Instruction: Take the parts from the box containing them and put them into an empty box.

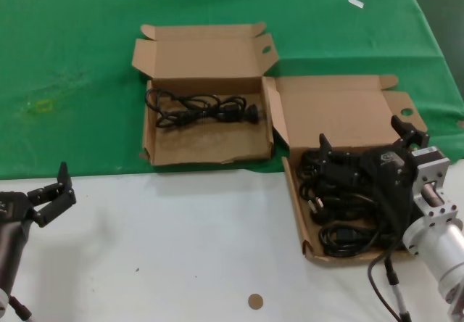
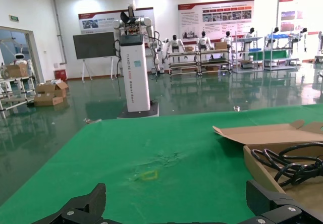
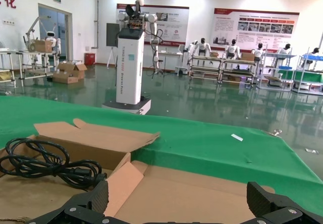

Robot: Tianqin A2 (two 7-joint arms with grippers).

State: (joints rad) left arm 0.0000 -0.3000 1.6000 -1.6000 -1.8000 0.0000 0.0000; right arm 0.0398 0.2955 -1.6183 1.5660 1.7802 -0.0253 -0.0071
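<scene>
1. The right gripper (image 1: pixel 366 142) hangs over the near box on the right (image 1: pixel 341 115), its black jaws spread wide apart with nothing between them. One fingertip sits toward the box's far left corner and the other near its far right corner.

2. Under those jaws lies a heap of black power cords (image 1: pixel 346 195), coiled and tangled, filling that box's tray. This is the box with the big side flap, the one to be emptied.

3. To do this step well, I'd say the gripper should come straight down over one bundled coil rather than a stray loop, and close on the thick middle of it. Otherwise a neighbouring cord may well drag up with it.

4. The right arm reaches in from the near right, its silver wrist low over the box's front corner.

5. The other box (image 1: pixel 206 97), with the small ears, sits further back on the green cloth (image 1: pixel 72 68), already holding one cord (image 1: pixel 199 109).

6. The left gripper (image 1: pixel 51 191) waits over the white table (image 1: pixel 181 249) at near left, jaws apart and empty.
</scene>
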